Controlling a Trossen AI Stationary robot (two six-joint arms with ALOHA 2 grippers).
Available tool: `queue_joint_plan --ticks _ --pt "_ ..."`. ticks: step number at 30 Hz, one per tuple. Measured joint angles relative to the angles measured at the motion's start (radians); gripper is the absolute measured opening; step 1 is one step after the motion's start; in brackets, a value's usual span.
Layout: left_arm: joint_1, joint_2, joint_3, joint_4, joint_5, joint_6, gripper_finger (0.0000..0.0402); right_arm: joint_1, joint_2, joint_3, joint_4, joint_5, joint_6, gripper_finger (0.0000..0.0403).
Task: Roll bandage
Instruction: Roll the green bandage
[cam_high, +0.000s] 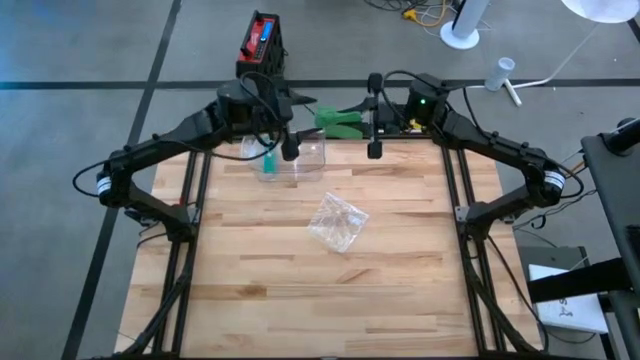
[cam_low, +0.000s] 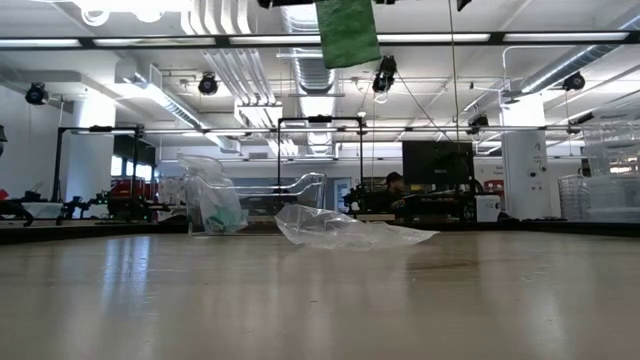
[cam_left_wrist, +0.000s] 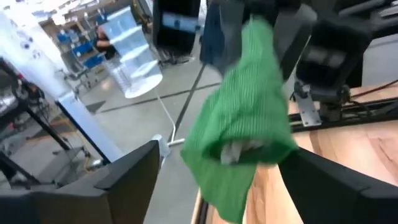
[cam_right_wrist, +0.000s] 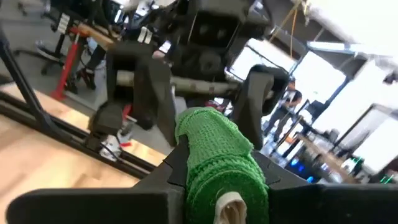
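Note:
A green bandage (cam_high: 340, 122) is held in the air over the table's far edge, between my two grippers. It is partly rolled (cam_right_wrist: 217, 165), and a loose part (cam_left_wrist: 239, 130) hangs down; it also shows at the top of the low view (cam_low: 347, 30). My right gripper (cam_high: 362, 122) is shut on it from the right. My left gripper (cam_high: 312, 114) faces it from the left and is open; its fingers (cam_left_wrist: 127, 180) stand on either side of the bandage's loose part. I cannot tell whether they touch it. My right gripper pinches the rolled part of the bandage (cam_right_wrist: 214, 180) between its two fingers. The fingers come level from the table's right side. The bandage is lifted clear of the table, and its loose part hangs slack toward my left gripper.
A clear plastic box (cam_high: 292, 158) with a teal thing inside stands at the table's far side, below my left gripper. A crumpled clear plastic bag (cam_high: 337, 222) lies near the table's middle. A red and black object (cam_high: 262, 45) stands on the floor beyond the far edge.

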Motion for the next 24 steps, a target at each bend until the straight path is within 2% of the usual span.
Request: queue_joint_plan --ticks 3,8,13,19,24 --pt "-0.001 0.002 0.049 -0.044 0.003 0.009 0.0321 0.016 0.0 -0.005 0.002 0.027 -0.091 0.0065" --pt "0.0 0.004 0.088 -0.06 0.008 -0.026 0.0336 0.062 0.0 -0.019 0.016 0.151 -0.282 0.0065" --pt "0.0 0.007 0.092 -0.083 0.05 -0.045 0.0343 0.094 0.0 -0.034 0.078 0.175 -0.38 0.0065" --pt "0.005 0.037 0.089 -0.094 0.125 -0.053 0.0326 0.108 0.0 -0.039 0.086 0.175 -0.409 0.0065" --pt "0.009 0.052 0.089 -0.091 0.167 -0.057 0.0291 0.108 0.0 -0.054 0.083 0.175 -0.41 0.0065"
